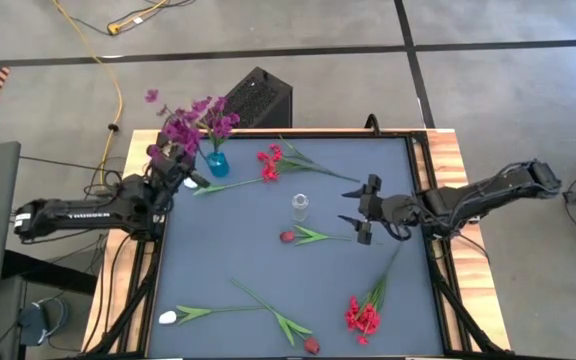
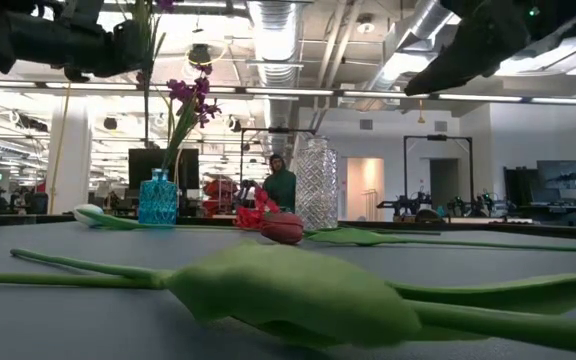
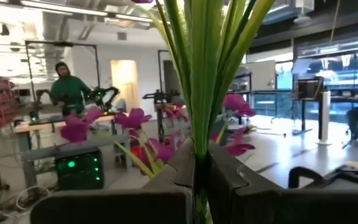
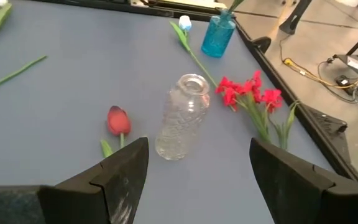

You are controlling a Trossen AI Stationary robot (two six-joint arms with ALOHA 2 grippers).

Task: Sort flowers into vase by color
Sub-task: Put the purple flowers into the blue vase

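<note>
My left gripper (image 1: 175, 165) is by the table's far left corner, next to the small blue vase (image 1: 217, 163), and is shut on a purple flower stem (image 1: 180, 130). Another purple spray (image 1: 215, 112) stands in that vase (image 2: 158, 198). My right gripper (image 1: 361, 212) is open and hovers right of the clear glass vase (image 4: 182, 118), over the stem of a red tulip (image 4: 118, 120) that lies flat on the mat. A red cluster (image 1: 271, 162) lies on the mat between the two vases. A white tulip (image 1: 190, 183) lies beside the blue vase. My left gripper pinches the purple flower's bundle of green stem and leaves (image 3: 199, 146) between its two fingers (image 3: 166, 180), below the blooms. The fingers lie across the stem, which stands upright, lifted clear of the table. In the low view its lower part (image 2: 147, 120) runs down toward the blue vase's mouth.
Near the table's near edge lie a white tulip (image 1: 169, 317), a red tulip (image 1: 311, 345) and a red cluster (image 1: 362, 316). A black box (image 1: 258, 100) sits behind the far edge. A person (image 2: 280, 183) stands in the room beyond.
</note>
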